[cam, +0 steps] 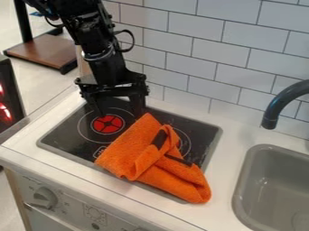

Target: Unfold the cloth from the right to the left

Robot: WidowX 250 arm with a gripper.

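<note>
The orange cloth (128,148) lies folded and bunched across the right and front part of the black stove top, its lower right end hanging over the stove's edge onto the white counter. Its folds overlap near the middle, where two dark patches show. At the back of the stove, above the cloth's upper corner, my gripper (119,112) points down and stands open, its two fingers wide apart. The right finger is close to that corner; whether they touch I cannot tell.
The stove top (60,136) has a red-marked burner (109,124) left of the cloth. A grey sink (242,191) with a dark faucet (278,104) stands at the right. White wall tiles (193,56) rise behind, and knobs (44,197) line the front panel.
</note>
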